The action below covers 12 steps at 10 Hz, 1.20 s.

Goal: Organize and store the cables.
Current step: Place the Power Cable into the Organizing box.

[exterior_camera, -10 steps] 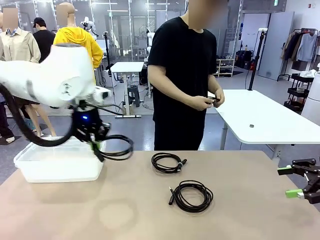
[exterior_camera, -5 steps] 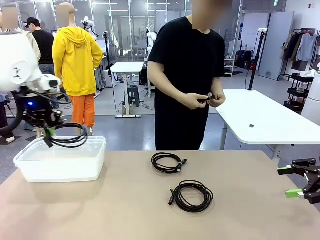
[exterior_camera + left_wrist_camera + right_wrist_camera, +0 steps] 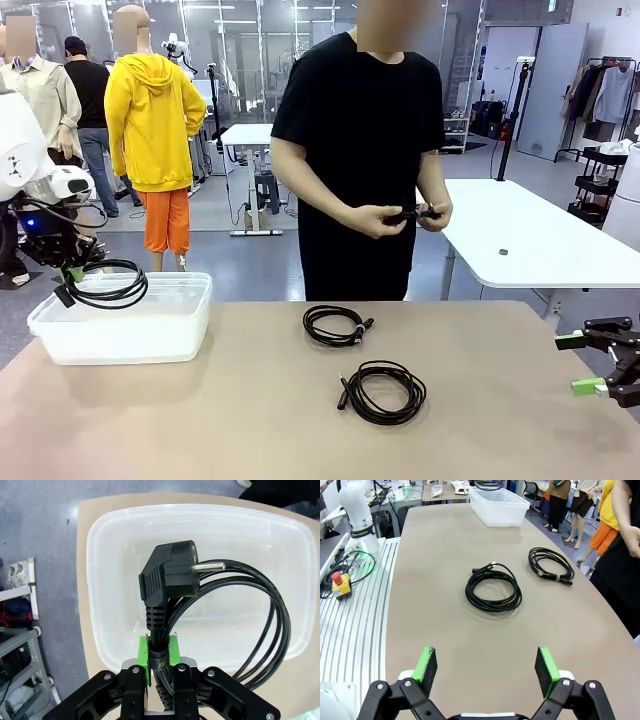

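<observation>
My left gripper [image 3: 70, 277] is shut on a coiled black cable [image 3: 105, 283] with a large angled plug [image 3: 167, 577], held above the clear plastic bin [image 3: 120, 325] at the table's left end. From the wrist, the coil [image 3: 270, 625] hangs over the bin's inside [image 3: 240, 545]. Two more coiled cables lie on the table: a smaller one [image 3: 335, 325] farther back and a larger one [image 3: 383, 391] nearer the middle. They also show as the far coil [image 3: 551, 564] and the near coil [image 3: 493, 586]. My right gripper [image 3: 590, 362] stands open at the right edge, nothing between its fingers. The person holds a small black item [image 3: 412, 213] in both hands.
The tan table [image 3: 300, 430] has bare room between the bin and the coils. A white table [image 3: 520, 235] stands behind on the right. In the right wrist view another white arm's base [image 3: 357, 510] and a red stop button [image 3: 338, 580] sit off the table's left side.
My left arm has swung left and back, carrying its cable from beside the bin's right end to above the bin's left part. The right gripper has stayed put. The person has stepped slightly left.
</observation>
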Each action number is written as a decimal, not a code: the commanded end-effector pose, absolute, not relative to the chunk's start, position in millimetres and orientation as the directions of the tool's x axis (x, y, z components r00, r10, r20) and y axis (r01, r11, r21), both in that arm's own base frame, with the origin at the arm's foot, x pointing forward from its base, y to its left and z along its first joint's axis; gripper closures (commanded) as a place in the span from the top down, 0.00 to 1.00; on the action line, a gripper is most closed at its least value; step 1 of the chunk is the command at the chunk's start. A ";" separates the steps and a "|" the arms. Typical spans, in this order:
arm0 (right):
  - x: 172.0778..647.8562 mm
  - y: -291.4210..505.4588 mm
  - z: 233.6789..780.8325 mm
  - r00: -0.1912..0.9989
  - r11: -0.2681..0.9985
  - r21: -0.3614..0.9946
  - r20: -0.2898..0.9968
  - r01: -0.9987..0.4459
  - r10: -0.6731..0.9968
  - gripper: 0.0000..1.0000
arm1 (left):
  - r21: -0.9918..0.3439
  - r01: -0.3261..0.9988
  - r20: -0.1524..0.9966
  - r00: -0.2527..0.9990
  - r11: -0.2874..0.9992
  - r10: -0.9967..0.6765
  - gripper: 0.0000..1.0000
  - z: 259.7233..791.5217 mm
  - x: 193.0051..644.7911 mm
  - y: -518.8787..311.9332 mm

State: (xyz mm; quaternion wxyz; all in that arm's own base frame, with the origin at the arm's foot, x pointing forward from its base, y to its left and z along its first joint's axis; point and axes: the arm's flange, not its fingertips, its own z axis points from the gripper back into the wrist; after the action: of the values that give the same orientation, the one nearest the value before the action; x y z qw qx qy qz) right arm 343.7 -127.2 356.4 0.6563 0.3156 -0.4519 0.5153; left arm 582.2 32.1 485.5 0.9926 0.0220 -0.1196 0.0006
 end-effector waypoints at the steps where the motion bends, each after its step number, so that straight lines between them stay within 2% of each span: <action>1: 341.2 -127.6 359.0 0.066 0.261 -0.043 0.915 -0.964 0.398 1.00 | 0.042 0.018 0.290 0.956 0.999 -0.029 0.18 471.0 586.0 40.0; 4: 341.2 -127.6 359.0 0.066 0.261 -0.043 0.915 -0.964 0.398 1.00 | -0.003 0.005 0.271 0.962 1.000 -0.004 0.18 425.4 607.6 34.1; 7: 341.2 -127.6 359.0 0.066 0.261 -0.043 0.915 -0.964 0.398 1.00 | 0.025 -0.025 0.243 0.970 0.999 0.018 0.18 395.4 618.6 27.1; 8: 341.2 -127.6 359.0 0.066 0.261 -0.043 0.915 -0.964 0.398 1.00 | 0.021 -0.030 0.239 0.971 0.999 0.024 0.48 394.7 617.9 23.9; 9: 341.2 -127.6 359.0 0.066 0.261 -0.043 0.915 -0.964 0.398 1.00 | 0.016 -0.036 0.245 0.969 0.999 0.031 0.49 397.0 616.6 21.0; 10: 341.2 -127.6 359.0 0.066 0.261 -0.043 0.915 -0.964 0.398 1.00 | 0.012 -0.046 0.244 0.969 0.999 0.041 0.79 399.4 615.0 18.7; 11: 341.2 -127.6 359.0 0.066 0.261 -0.043 0.915 -0.964 0.398 1.00 | 0.010 -0.041 0.238 0.970 0.999 0.037 0.80 401.1 612.2 17.0; 12: 341.2 -127.6 359.0 0.066 0.261 -0.043 0.915 -0.964 0.398 1.00 | 0.021 -0.058 0.256 0.965 0.998 0.051 1.00 405.5 610.4 16.7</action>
State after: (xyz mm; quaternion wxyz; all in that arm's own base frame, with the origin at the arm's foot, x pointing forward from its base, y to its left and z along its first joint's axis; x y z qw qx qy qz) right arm 343.7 -127.2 356.6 0.6562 0.3154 -0.4518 0.5155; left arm 614.8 20.0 400.7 0.9921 0.0103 -0.1238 0.0153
